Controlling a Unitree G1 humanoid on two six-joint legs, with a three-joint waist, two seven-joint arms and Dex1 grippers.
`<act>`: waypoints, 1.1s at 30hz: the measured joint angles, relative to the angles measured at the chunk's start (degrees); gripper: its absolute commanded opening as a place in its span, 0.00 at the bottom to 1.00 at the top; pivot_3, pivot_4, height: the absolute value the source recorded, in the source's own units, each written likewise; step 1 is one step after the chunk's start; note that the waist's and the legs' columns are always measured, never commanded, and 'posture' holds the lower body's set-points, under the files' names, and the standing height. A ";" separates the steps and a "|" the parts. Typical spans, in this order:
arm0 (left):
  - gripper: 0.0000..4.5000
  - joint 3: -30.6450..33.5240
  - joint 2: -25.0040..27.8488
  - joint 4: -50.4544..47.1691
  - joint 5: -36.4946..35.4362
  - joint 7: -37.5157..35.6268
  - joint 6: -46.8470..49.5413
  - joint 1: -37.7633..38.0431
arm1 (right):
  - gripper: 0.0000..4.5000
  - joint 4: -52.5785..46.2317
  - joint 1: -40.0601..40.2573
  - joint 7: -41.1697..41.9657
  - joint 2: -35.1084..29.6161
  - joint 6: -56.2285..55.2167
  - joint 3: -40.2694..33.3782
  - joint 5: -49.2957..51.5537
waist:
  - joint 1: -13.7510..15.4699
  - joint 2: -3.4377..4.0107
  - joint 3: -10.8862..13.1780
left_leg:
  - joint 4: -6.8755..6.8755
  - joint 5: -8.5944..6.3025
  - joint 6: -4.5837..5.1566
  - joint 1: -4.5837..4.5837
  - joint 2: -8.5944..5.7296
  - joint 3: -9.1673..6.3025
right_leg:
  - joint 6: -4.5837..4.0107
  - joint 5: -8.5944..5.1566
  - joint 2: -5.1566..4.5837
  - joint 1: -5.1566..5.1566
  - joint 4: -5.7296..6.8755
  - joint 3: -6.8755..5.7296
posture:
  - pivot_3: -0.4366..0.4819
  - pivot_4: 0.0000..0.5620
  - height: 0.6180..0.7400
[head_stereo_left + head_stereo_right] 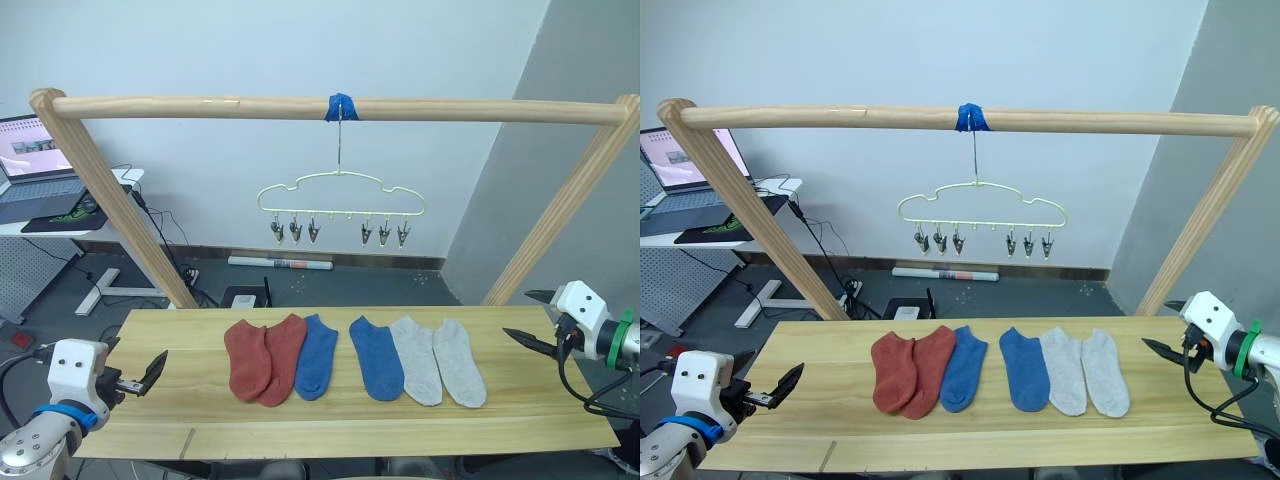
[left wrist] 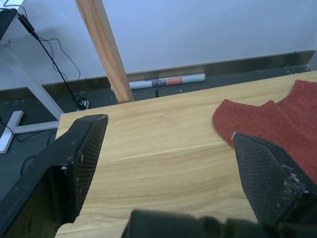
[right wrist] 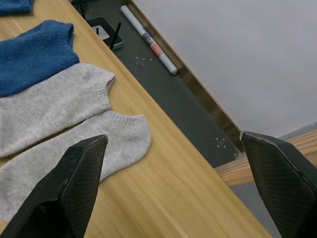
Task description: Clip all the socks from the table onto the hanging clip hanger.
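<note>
Six socks on the table, six clips bare on the clip hanger [image 1: 340, 197]

Two rust-red socks [image 1: 264, 358], two blue socks [image 1: 347, 356] and two light grey socks [image 1: 438, 360] lie in a row on the light wood table [image 1: 350, 425] — left gripper [image 1: 150, 372] and right gripper [image 1: 527, 318] both spread wide, empty; hanger hooked on the wooden rail [image 1: 200, 105], grey floor behind

Left gripper [image 1: 150, 375] hovers at the table's [image 1: 330, 425] left end, fingers spread; right gripper [image 1: 530, 320] likewise at its right end.
</note>
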 measured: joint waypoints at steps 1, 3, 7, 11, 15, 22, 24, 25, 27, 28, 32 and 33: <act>0.99 0.00 0.00 0.00 0.00 0.00 0.00 0.00 | 1.00 0.00 0.00 0.00 0.00 0.00 0.00 0.00 | 0.00 0.00 0.00 | 0.00 0.00 0.00 0.00 0.00 0.00 | 0.00 0.00 0.00 0.00 0.00 0.00 | 0.44 0.00 0.94; 0.99 0.35 -0.04 -0.14 -0.48 0.11 0.36 -0.09 | 1.00 -0.89 0.04 -0.06 0.05 0.86 0.00 -0.04 | 0.00 0.00 0.00 | 0.00 0.00 0.00 0.00 0.00 0.00 | 0.00 0.00 0.00 0.00 0.01 0.00 | 0.44 0.00 0.94; 0.99 2.44 -0.09 -0.99 -2.25 -0.38 -1.18 -1.02 | 1.00 -5.16 0.35 -0.41 0.14 2.80 0.01 -0.02 | 0.05 -0.03 -0.02 | 0.00 0.00 0.00 -0.01 0.00 -0.01 | 0.00 0.00 0.00 0.00 0.00 0.00 | 0.44 0.00 0.94; 0.99 2.86 0.05 -1.71 -2.79 -1.00 -0.72 -0.84 | 1.00 -6.57 1.49 -0.53 0.19 4.10 0.00 -0.01 | 0.09 -0.06 -0.03 | 0.00 0.00 0.00 -0.01 0.00 0.00 | 0.00 0.00 -0.01 0.02 -0.03 0.00 | 0.43 0.00 0.94; 0.99 2.87 -0.27 -1.92 -1.88 -1.25 -1.66 -0.69 | 1.00 -6.90 1.86 -0.55 0.20 4.66 -0.02 -0.01 | 0.08 -0.03 -0.05 | 0.00 0.00 0.00 0.01 0.00 0.01 | 0.00 0.00 0.00 0.02 -0.01 0.01 | 0.42 0.00 0.94; 0.99 2.86 -1.69 -2.04 -4.72 -2.16 -1.16 -2.18 | 1.00 -7.10 2.36 -0.69 0.51 4.66 -0.10 0.00 | -0.13 -0.04 -0.06 | 0.00 0.00 0.00 0.01 0.00 0.01 | 0.00 0.00 0.01 0.02 -0.01 0.01 | 0.40 0.00 0.94; 0.99 2.75 -1.98 -2.29 -4.51 -1.90 -1.44 -3.70 | 1.00 -7.81 2.75 -0.63 0.71 4.66 -0.10 0.10 | -0.15 -0.05 -0.07 | 0.01 0.00 0.00 0.01 0.00 0.00 | 0.00 0.00 0.01 0.03 -0.01 0.00 | 0.38 0.01 0.94; 0.99 2.34 -2.05 -2.71 -4.02 -1.14 -1.47 -4.40 | 1.00 -8.66 2.97 -0.59 0.85 4.74 -0.11 0.21 | -0.19 -0.04 -0.07 | 0.01 0.00 0.00 0.01 0.00 0.00 | 0.01 0.00 0.01 0.04 -0.01 0.01 | 0.38 0.01 0.94; 0.99 0.90 -2.29 -4.49 -3.37 -0.29 -1.23 -6.26 | 1.00 -11.34 3.11 -0.58 1.44 5.34 -0.11 1.39 | -0.25 -0.06 -0.03 | 0.01 0.00 0.00 0.01 0.00 -0.01 | 0.02 0.01 0.01 0.05 -0.01 0.01 | 0.35 0.05 0.94; 0.99 0.26 -2.44 -5.60 -3.35 0.20 -0.58 -7.05 | 1.00 -12.95 3.08 -0.59 1.69 6.01 -0.11 1.99 | -0.32 -0.06 -0.01 | 0.01 0.00 0.00 0.02 0.00 0.00 | 0.02 0.01 0.01 0.05 0.00 0.01 | 0.35 0.05 0.94; 0.99 -2.46 -3.17 -11.04 -3.87 2.28 5.03 -10.66 | 1.00 -20.66 2.10 -1.15 3.58 9.38 -0.02 4.39 | -0.64 -0.06 0.52 | 0.02 0.00 0.00 0.03 0.01 -0.02 | 0.02 0.01 0.02 0.07 0.00 0.02 | 0.33 0.10 0.94; 0.99 -2.99 -3.36 -12.24 -3.83 3.23 6.49 -11.26 | 1.00 -22.54 2.03 -1.74 4.06 10.36 -0.03 4.73 | -0.68 -0.06 0.57 | 0.00 0.00 0.00 0.01 0.01 -0.03 | 0.03 0.01 0.02 0.05 -0.03 0.01 | 0.32 0.14 0.94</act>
